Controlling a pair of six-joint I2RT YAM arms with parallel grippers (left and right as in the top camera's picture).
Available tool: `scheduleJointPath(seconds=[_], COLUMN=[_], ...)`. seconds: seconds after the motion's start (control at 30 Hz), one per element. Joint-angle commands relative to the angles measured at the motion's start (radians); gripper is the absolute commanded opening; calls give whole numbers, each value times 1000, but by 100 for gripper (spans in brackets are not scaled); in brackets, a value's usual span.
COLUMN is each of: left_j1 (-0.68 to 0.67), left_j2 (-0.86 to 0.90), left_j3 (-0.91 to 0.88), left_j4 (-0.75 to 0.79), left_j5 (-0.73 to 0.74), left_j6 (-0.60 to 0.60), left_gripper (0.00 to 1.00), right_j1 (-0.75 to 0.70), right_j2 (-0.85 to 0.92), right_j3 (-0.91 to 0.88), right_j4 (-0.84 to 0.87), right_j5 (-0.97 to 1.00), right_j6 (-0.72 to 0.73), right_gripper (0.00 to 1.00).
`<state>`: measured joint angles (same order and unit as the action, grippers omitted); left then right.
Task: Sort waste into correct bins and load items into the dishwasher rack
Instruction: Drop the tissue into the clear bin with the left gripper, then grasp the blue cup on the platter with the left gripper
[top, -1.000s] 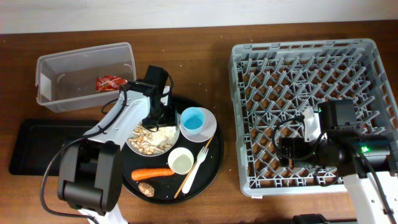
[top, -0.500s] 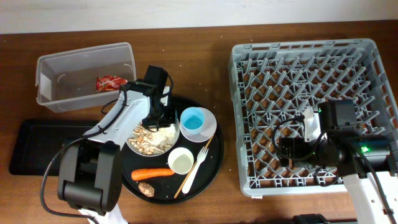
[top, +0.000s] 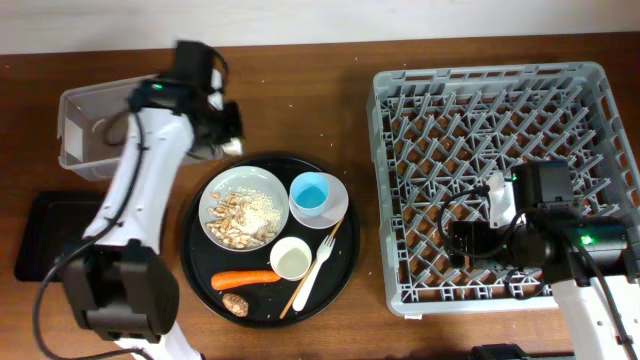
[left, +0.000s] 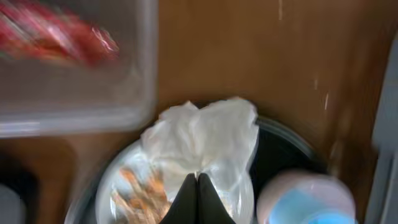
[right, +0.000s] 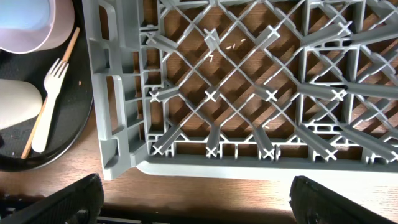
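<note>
My left gripper (left: 198, 178) is shut on the white crumpled tissue (left: 205, 137), which hangs above the plate of food scraps (top: 243, 207). Seen from overhead, the left gripper (top: 228, 138) is beside the right end of the clear tub (top: 90, 125). The red wrapper (left: 53, 34) lies inside the tub. On the round black tray (top: 200, 275) sit the light-blue cup (top: 310, 192), small white cup (top: 291, 258), fork (top: 318, 262), chopstick (top: 300, 290), carrot (top: 245, 278) and brown lump (top: 234, 303). My right gripper (right: 199, 205) stands open over the front edge of the dishwasher rack (right: 249, 81).
A shallow black rectangular tray (top: 45, 230) lies at the left, below the tub. The grey rack (top: 500, 110) fills the right side of the table. Bare brown tabletop shows between the round tray and the rack.
My left gripper closed on the tissue at the plate, then rose and swung back-left toward the tub with it. The right arm has not moved.
</note>
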<state>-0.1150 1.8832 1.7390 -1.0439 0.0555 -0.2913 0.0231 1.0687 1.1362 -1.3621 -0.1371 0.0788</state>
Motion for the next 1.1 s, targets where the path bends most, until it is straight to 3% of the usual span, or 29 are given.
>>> scheduleJointPath(seconds=[0.0, 0.13, 0.17, 0.2, 0.3, 0.63, 0.8, 0.93, 1.07], left_j1=[94, 164, 172, 175, 175, 164, 71, 5, -102], left_j2=[-24, -6, 4, 18, 60, 97, 26, 5, 5], left_j3=[46, 46, 46, 46, 44, 44, 44, 44, 44], left_j4=[87, 144, 148, 147, 132, 34, -48, -282, -307], left_j5=[-36, -62, -64, -64, -63, 18, 27, 118, 140], left_j6=[8, 8, 8, 8, 8, 9, 62, 62, 99], left_gripper=[1, 2, 15, 20, 27, 30, 36, 40, 41], right_j1=[3, 3, 3, 3, 3, 3, 3, 3, 3], right_j2=[0, 0, 0, 0, 0, 0, 0, 0, 0], right_j3=[14, 14, 14, 14, 14, 14, 14, 14, 14], right_j4=[0, 0, 0, 0, -2, -4, -4, -4, -4], right_j5=[-5, -6, -6, -6, -6, -5, -6, -6, -6], right_j6=[5, 5, 5, 5, 5, 5, 5, 5, 5], right_gripper=[98, 98, 98, 98, 98, 98, 98, 98, 98])
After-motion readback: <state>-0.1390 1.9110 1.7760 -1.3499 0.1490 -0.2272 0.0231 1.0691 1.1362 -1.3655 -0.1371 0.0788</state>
